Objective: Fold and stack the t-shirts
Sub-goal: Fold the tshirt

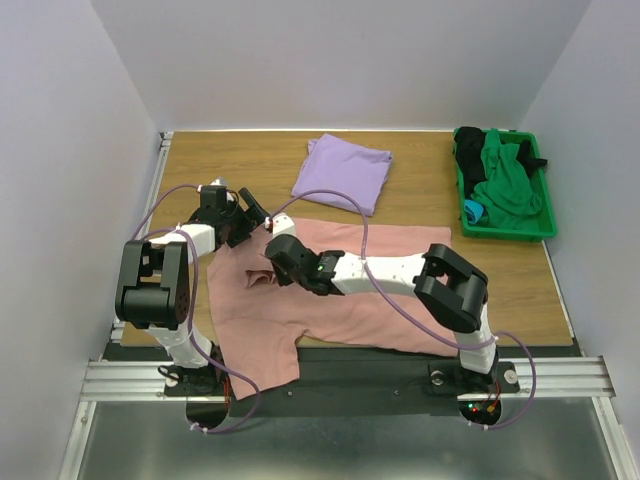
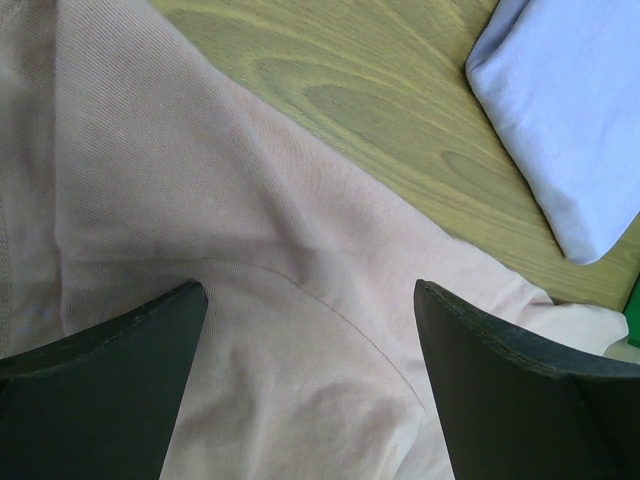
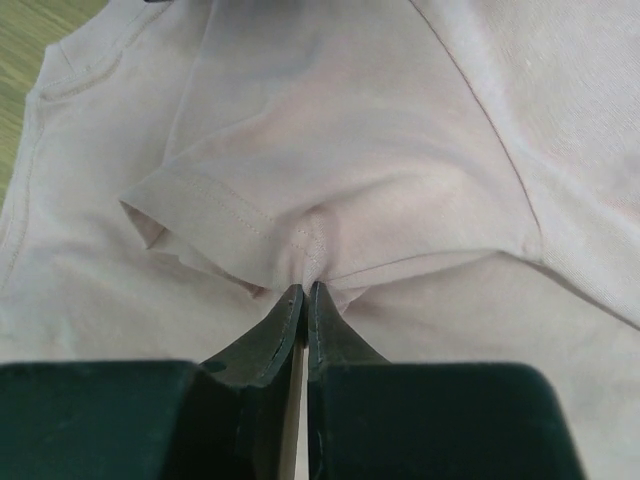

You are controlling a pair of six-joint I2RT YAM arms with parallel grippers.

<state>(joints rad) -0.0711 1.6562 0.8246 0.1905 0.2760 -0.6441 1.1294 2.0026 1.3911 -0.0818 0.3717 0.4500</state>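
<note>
Now | R hand (image 3: 305, 292) pinching pink shirt (image 3: 350, 150) by sleeve | L hand (image 2: 310, 300) wide, over its edge

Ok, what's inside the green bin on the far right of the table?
The green bin holds a heap of clothes: a green garment, a black garment and a small blue item. Whatever lies beneath the heap, and the bin's floor, is covered.

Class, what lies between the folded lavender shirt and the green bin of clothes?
Bare wooden table separates lavender shirt from bin; top view shows it.
</note>
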